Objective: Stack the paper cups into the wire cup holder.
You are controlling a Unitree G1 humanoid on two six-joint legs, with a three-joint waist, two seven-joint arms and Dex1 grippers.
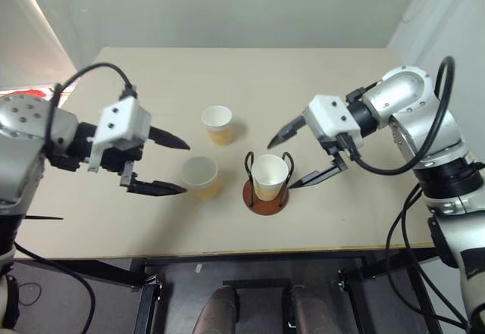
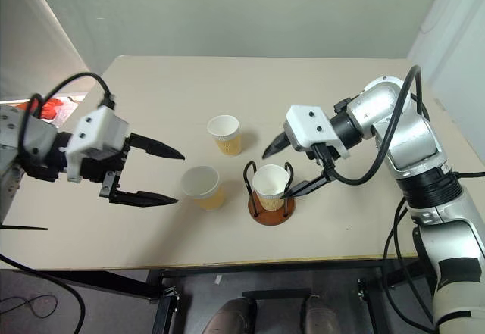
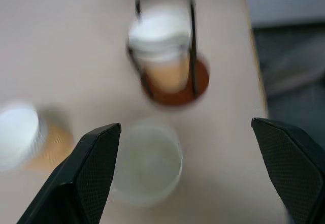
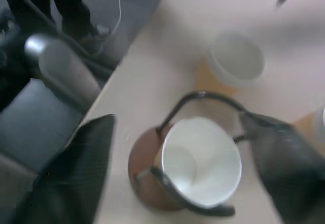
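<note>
One cup already sits upright inside the wire cup holder, near the front edge of the table, so your next pick is one of the two loose paper cups. The nearer cup stands upright just left of the holder, and it lies straight ahead of your left gripper, just off the tips of the two black fingers. Those fingers are spread wide and hold nothing; in the left wrist view the cup's rim sits between them and a little beyond, closer to one finger than the other, though that picture is soft enough that I would not trust the exact offset. The cup's long axis is vertical and your left gripper comes at it sideways and angled down, so a forward reach should bring the fingers around its wall. The far cup stands well back, between the two arms. Your right gripper is open as well and empty, its fingers straddling the holder with the seated cup below and between them. The left arm is plainly the better placed for the nearer cup; the right one needs to clear the holder first.
</note>
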